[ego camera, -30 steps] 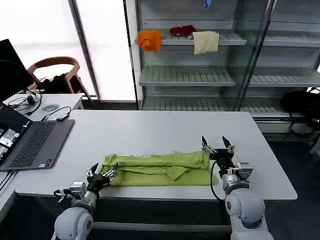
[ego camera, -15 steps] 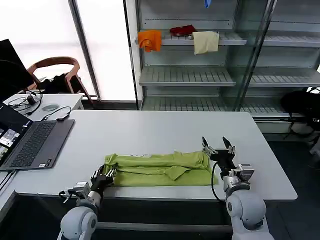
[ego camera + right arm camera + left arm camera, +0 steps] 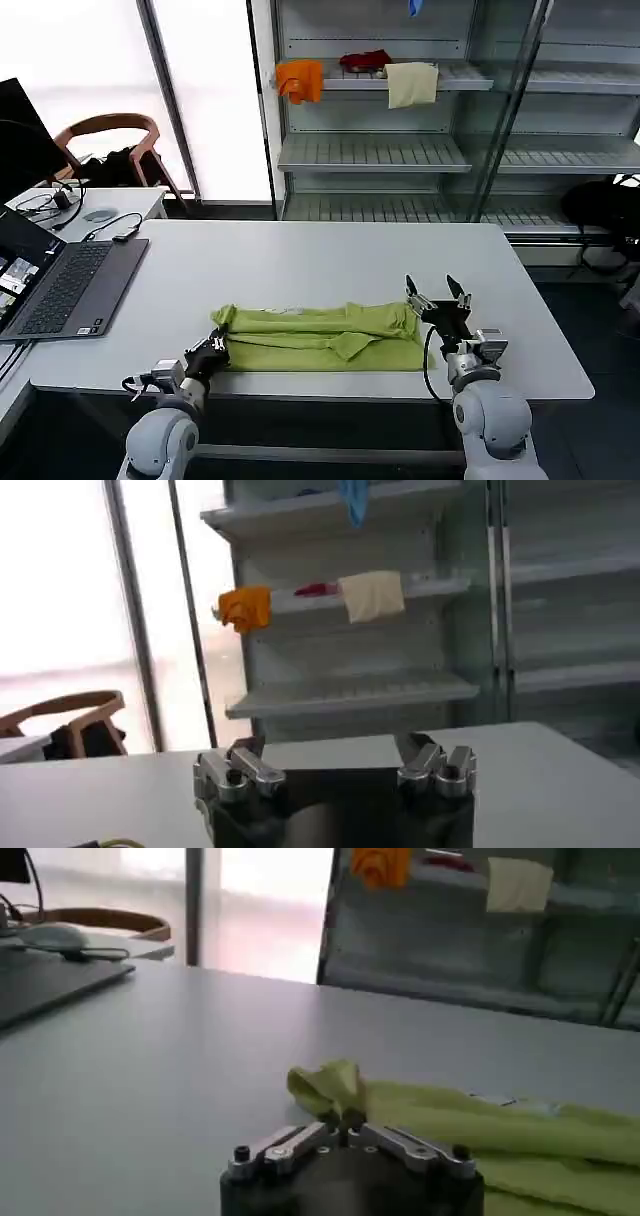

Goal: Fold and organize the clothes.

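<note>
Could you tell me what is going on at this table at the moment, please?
A two-armed robot is working on a lime-green T-shirt that lies folded into a long band near the front edge of the white table. The left gripper is shut on the shirt's left end, low at the table edge. The right gripper is open at the shirt's right end and holds nothing. A laptop sits open at the table's left.

We were in what looked like a lab or office test room: a plain white table (image 3: 300,262) with an open laptop (image 3: 62,285), cables on a side desk (image 3: 95,205), a wooden chair (image 3: 112,140), and metal shelving (image 3: 400,150) holding a few cloths.
</note>
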